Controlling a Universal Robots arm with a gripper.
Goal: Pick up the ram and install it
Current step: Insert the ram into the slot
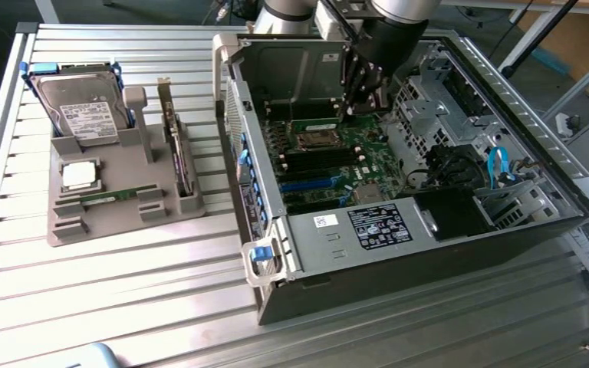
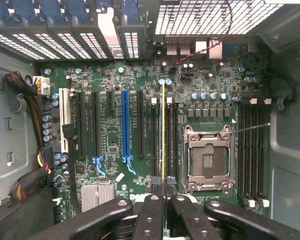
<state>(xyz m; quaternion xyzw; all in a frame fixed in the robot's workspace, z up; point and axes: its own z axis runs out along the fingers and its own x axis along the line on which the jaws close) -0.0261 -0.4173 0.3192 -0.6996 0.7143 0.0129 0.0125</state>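
Inside the case [image 1: 274,264], over the motherboard [image 2: 110,150], the gripper [image 2: 163,184] pinches the ram [image 2: 163,130] between narrow fingers [image 2: 155,189]. The ram hangs edge-on above the slots [image 2: 154,140] beside the socket [image 2: 208,159]. Insertion looks to be in hand; it calls for the edge lying square along one slot. Whether ram and slot touch is hard to tell.

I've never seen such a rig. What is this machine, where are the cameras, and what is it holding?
It is a robot arm with a gripper. One camera watches from outside; the other rides on the wrist, looking down. On the table lies an open computer case, beside it a grey holder with a hard drive, a processor chip, an expansion card and a second ram stick. The gripper is shut on the ram, seen edge-on above the motherboard.
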